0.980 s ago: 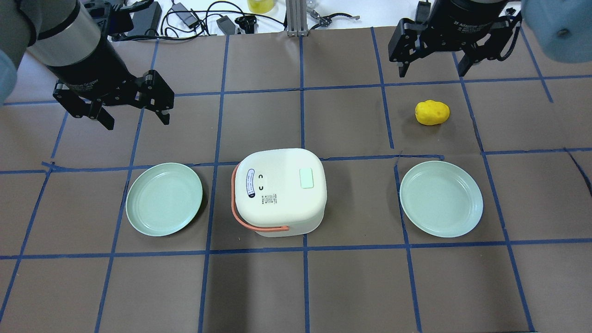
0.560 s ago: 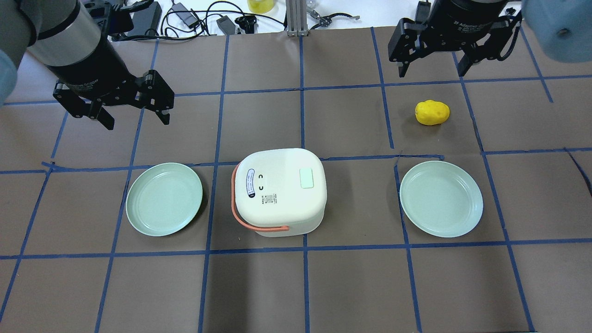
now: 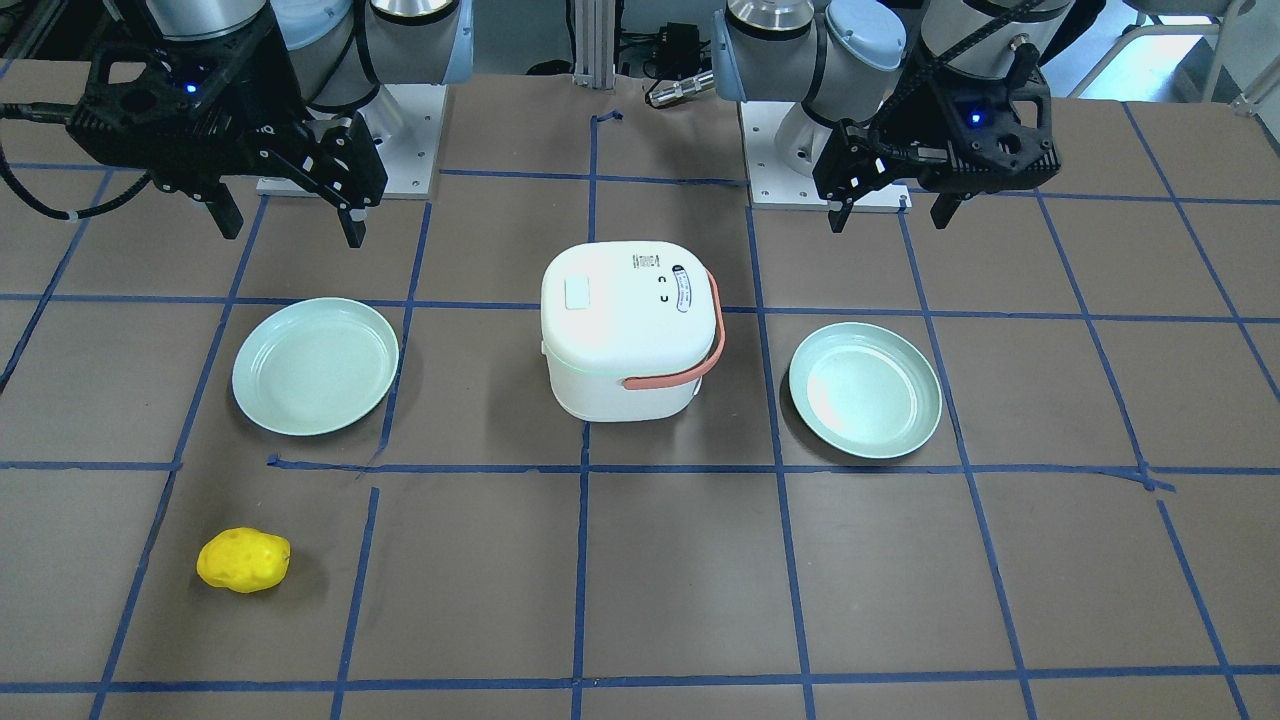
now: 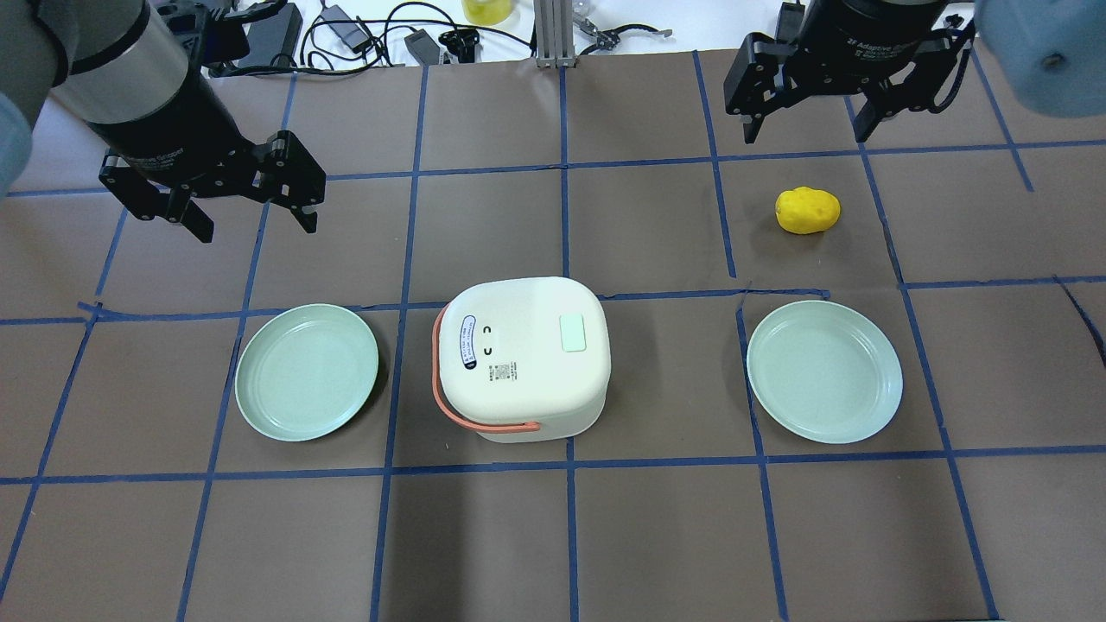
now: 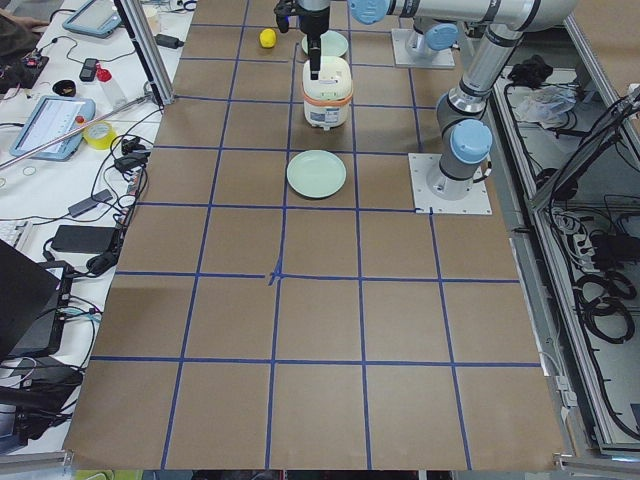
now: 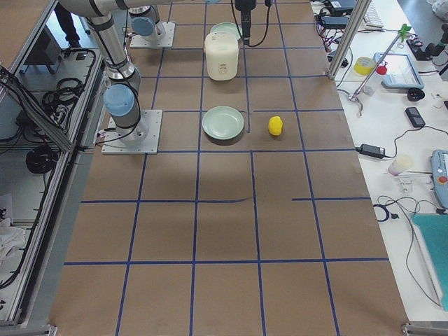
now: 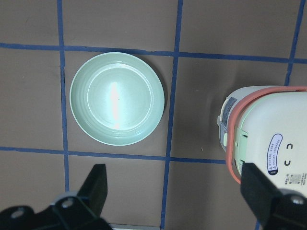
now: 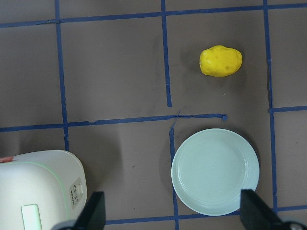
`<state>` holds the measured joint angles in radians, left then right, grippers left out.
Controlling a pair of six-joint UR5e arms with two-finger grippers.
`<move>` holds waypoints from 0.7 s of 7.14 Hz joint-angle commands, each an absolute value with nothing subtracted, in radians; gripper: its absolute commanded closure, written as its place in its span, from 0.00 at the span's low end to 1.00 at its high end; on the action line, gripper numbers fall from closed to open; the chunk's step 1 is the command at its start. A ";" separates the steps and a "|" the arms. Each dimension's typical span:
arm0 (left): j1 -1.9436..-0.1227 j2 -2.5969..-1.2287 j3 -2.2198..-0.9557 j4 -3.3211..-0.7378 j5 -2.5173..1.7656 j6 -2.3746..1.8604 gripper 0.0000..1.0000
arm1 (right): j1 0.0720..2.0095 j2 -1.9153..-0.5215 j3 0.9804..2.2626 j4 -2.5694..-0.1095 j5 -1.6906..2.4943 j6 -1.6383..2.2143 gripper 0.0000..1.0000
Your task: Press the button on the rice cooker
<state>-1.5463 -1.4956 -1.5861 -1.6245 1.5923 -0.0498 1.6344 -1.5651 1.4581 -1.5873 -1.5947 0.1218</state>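
Table (image 4: 657,536) covered in brown paper with a blue tape (image 4: 570,536) grid. Cooker (image 4: 518,358) stands upright mid-table. Left plate (image 4: 307,371) and right plate (image 4: 823,371), pale green, lie flat either side of it, not touching it. Yellow lump (image 4: 807,210) lies beyond right plate, away from robot, touching nothing.

Bright even overhead light, soft shadows, sharp focus.
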 commanded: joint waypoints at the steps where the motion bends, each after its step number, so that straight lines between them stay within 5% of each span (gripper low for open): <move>1: -1.546 -1.496 -1.586 -1.624 1.592 -0.049 0.00 | 1.637 -1.565 1.459 -1.586 -1.595 0.129 0.00; 5: -1.546 -1.496 -1.586 -1.624 1.592 -0.049 0.00 | 1.644 -1.565 1.462 -1.585 -1.563 0.135 0.11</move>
